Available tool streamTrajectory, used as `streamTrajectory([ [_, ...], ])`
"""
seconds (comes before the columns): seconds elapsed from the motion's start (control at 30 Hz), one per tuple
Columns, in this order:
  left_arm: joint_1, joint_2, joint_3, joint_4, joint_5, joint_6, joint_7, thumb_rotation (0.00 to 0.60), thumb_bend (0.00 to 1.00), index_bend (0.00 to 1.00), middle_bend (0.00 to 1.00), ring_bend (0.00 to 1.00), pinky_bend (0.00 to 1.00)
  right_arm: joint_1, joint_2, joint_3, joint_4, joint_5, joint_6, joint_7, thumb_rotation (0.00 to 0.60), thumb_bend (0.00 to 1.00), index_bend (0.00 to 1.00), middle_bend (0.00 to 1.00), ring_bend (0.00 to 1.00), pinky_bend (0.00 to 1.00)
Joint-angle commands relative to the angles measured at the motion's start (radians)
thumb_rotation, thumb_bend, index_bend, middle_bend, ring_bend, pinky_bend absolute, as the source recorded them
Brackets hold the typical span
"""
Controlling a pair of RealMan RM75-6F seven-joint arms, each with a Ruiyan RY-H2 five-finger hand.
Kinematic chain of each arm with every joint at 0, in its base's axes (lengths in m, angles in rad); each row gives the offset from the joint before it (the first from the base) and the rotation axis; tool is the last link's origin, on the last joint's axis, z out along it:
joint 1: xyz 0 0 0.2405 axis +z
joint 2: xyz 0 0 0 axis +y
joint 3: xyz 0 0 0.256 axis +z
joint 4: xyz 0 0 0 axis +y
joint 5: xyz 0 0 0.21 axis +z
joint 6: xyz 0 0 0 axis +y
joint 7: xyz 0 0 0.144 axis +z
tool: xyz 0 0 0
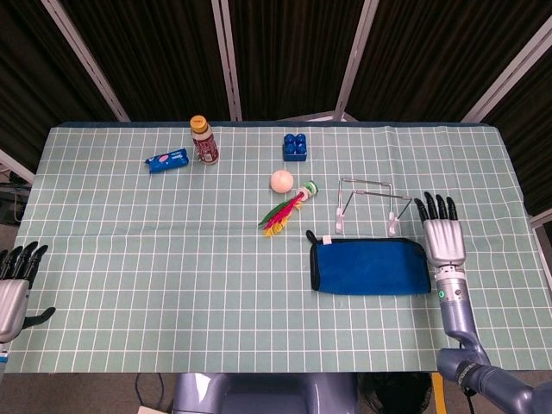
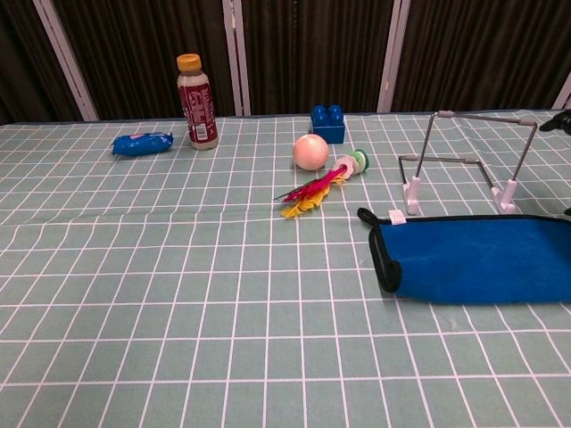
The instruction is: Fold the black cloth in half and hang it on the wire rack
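The surface (image 1: 172, 259) is covered with a pale green cloth with a white grid, and dark curtains hang behind it.

The black cloth (image 1: 371, 266) lies flat on the right part of the surface. It shows blue on top with a black edge at its left end, where a small loop and a white tag stick out. It is just in front of the wire rack (image 1: 369, 203), near it but not touching as far as the head view shows. The rack stands upright on two white feet, and nothing hangs on it.

The right hand (image 1: 443, 235) hovers palm down beside the right end of the cloth, fingers straight and a little apart, holding nothing. In the chest view only dark fingertips show at the right edge.

The left hand (image 1: 17, 289) is at the left edge of the surface, well apart from the cloth, fingers spread and empty.

A bottle (image 1: 204, 141) with an orange cap stands at the back, with a blue packet (image 1: 166, 160) to its left. A blue block (image 1: 296, 147) stands further right. Near the middle lie a pink ball (image 1: 282, 181) and a feathered shuttlecock (image 1: 289, 210), just beside each other.
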Motion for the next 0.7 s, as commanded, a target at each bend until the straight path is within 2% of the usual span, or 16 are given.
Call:
streamTrajectory([
  [0.03,0.001,0.003,0.002,-0.001,0.005,0.002,-0.006,0.6,0.0,0.0,0.0,0.0,0.0,-0.027,0.042,-0.014,-0.095,-0.078,0.081,0.053,0.6,0.0,0.1,0.0,0.0,0.0],
  [0.2,0.005,0.009,0.005,0.0,0.014,0.008,-0.02,0.6,0.0,0.0,0.0,0.0,0.0,-0.015,0.154,-0.089,-0.266,-0.217,0.08,0.098,0.6,0.0,0.1,0.0,0.0,0.0],
  [0.3,0.007,0.012,0.006,-0.001,0.023,0.015,-0.026,0.6,0.0,0.0,0.0,0.0,0.0,0.025,0.199,-0.127,-0.335,-0.299,0.043,0.058,0.6,0.0,0.1,0.0,0.0,0.0],
  [0.47,0.006,0.01,0.005,0.003,0.02,0.011,-0.027,0.6,0.0,0.0,0.0,0.0,0.0,0.097,0.194,-0.129,-0.34,-0.334,-0.041,-0.034,0.6,0.0,0.17,0.0,0.0,0.0],
  [0.7,-0.002,0.004,-0.001,0.014,-0.001,-0.006,-0.02,0.6,0.0,0.0,0.0,0.0,0.0,0.186,0.167,-0.133,-0.308,-0.371,-0.138,-0.059,0.6,0.0,0.23,0.04,0.0,0.0],
])
